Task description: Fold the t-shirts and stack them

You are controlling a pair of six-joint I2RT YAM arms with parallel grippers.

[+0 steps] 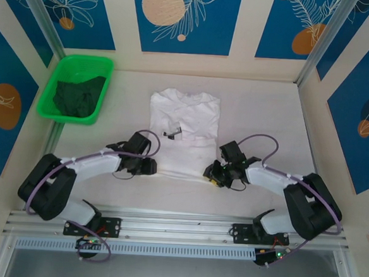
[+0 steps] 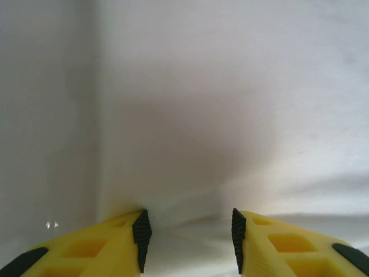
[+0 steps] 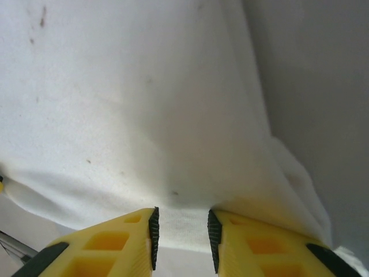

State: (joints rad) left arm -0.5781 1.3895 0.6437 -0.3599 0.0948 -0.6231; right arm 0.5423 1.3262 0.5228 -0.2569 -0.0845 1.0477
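Observation:
The white t-shirt [image 1: 184, 129] lies folded into a rectangle at the table's middle, with a small black print [image 1: 172, 134] on it. My left gripper [image 1: 149, 168] sits at its near left corner. In the left wrist view this gripper [image 2: 187, 239] is open, with white cloth [image 2: 230, 115] lying loose between its pads. My right gripper [image 1: 211, 173] sits at the near right corner. In the right wrist view it [image 3: 181, 239] is open, and the shirt's hem [image 3: 181, 228] lies flat in the gap. The dark green t-shirt [image 1: 80, 96] lies crumpled in the tray.
The bright green plastic tray [image 1: 55, 85] stands at the far left by the wall. Patterned walls close in the table on three sides. An aluminium rail [image 1: 178, 227] runs along the near edge between the arm bases. Bare tabletop [image 1: 268, 113] lies right of the white shirt.

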